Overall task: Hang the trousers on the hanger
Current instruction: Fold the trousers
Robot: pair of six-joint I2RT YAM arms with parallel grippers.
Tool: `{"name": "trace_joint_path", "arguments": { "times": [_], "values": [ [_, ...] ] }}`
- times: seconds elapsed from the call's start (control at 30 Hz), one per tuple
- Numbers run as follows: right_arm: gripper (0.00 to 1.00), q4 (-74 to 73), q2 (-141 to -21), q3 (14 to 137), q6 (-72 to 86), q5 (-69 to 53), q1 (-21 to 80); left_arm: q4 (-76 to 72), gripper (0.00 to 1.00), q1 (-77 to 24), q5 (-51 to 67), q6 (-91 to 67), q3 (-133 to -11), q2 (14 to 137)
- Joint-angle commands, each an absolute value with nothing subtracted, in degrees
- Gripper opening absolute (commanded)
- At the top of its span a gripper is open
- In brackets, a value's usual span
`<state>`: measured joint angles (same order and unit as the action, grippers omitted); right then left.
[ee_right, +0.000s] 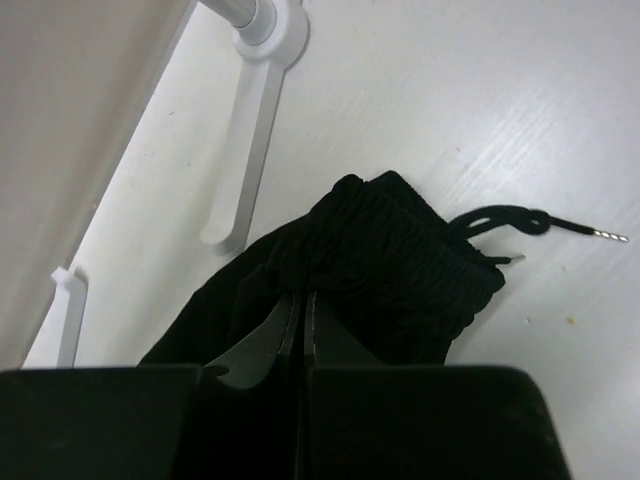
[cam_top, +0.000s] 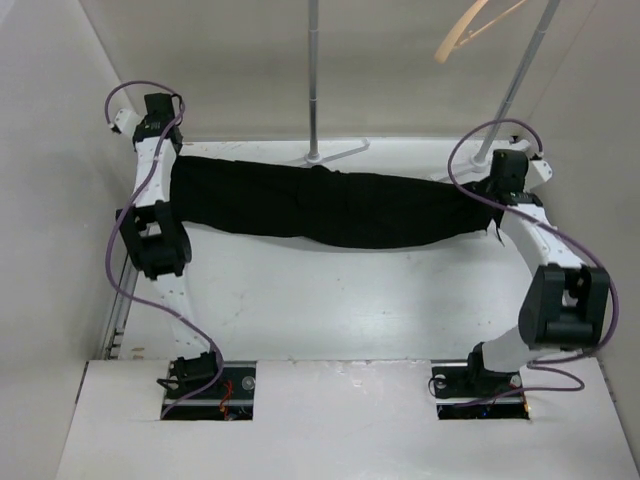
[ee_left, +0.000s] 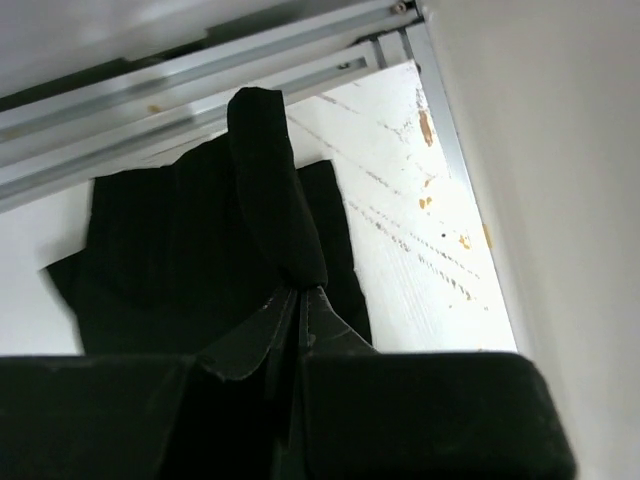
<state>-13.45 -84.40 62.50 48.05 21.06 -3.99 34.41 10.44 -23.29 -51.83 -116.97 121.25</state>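
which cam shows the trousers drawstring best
The right wrist view: the drawstring hangs loose above the white table beside the bunched waistband, tip visible. Top view gives at most a tiny dark strand; left wrist view shows only the trousers' other end.

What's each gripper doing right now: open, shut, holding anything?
Left gripper: closed, pinching a fold of the trousers at their left end.
Right gripper: closed, pinching the trousers at the drawstring waistband end.

Bright, even light with faint shadows; the trousers (cam_top: 320, 205) lose detail in black.
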Motion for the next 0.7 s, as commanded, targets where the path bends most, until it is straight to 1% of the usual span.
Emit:
{"name": "trace_joint_path", "arguments": {
  "times": [0.0, 0.07, 0.17, 0.23, 0.27, 0.3, 0.33, 0.37, 0.4, 0.47, 0.5, 0.57, 0.67],
  "values": [
    [0.02, -10.28, -90.68, 70.20, 45.18, 24.17, -6.55, 37.87, 0.00, 10.94, -28.74, -48.96, -128.99, 128.64],
    [0.02, -10.46, -95.25, 73.55, 44.56, 24.34, -7.07, 39.11, 0.00, 10.59, -29.00, -48.34, -135.50, 134.36],
    [0.06, -10.63, -100.71, 77.51, 44.30, 24.43, -7.60, 38.85, 0.05, 10.33, -29.44, -47.64, -142.11, 140.26],
    [0.12, -10.63, -103.53, 79.97, 44.30, 24.78, -7.60, 36.84, 0.15, 10.33, -29.53, -47.29, -143.96, 142.29],
    [0.18, -10.72, -104.67, 81.20, 44.30, 24.79, -7.52, 35.00, 0.23, 10.33, -29.01, -47.02, -143.96, 142.56],
    [0.27, -10.72, -105.37, 82.34, 44.30, 24.79, -7.43, 33.41, 0.33, 10.50, -28.39, -46.67, -143.18, 142.21],
    [0.40, -10.64, -105.82, 83.14, 44.21, 24.87, -7.25, 31.66, 0.49, 10.94, -27.95, -46.41, -142.04, 141.34],
    [0.51, -10.29, -105.56, 83.41, 43.86, 24.87, -7.25, 29.81, 0.62, 11.12, -27.43, -45.45, -140.20, 139.94],
    [0.61, -10.02, -104.77, 82.89, 43.51, 24.87, -7.25, 28.05, 0.69, 11.47, -26.55, -44.22, -137.92, 138.09],
    [0.76, -8.27, -101.79, 80.61, 42.98, 25.48, -6.20, 24.45, 0.78, 11.91, -26.02, -42.63, -131.00, 133.01],
    [0.81, -6.96, -99.95, 78.86, 42.37, 25.66, -5.76, 22.52, 0.80, 11.91, -26.02, -42.37, -126.78, 130.19],
    [0.87, -5.02, -95.56, 74.99, 41.75, 25.49, -5.41, 18.83, 0.82, 12.17, -26.02, -41.66, -118.52, 124.57],
    [0.90, -3.00, -88.44, 68.05, 41.57, 24.61, -4.53, 14.17, 0.87, 13.22, -26.19, -41.48, -106.73, 116.74]
  ]
}}
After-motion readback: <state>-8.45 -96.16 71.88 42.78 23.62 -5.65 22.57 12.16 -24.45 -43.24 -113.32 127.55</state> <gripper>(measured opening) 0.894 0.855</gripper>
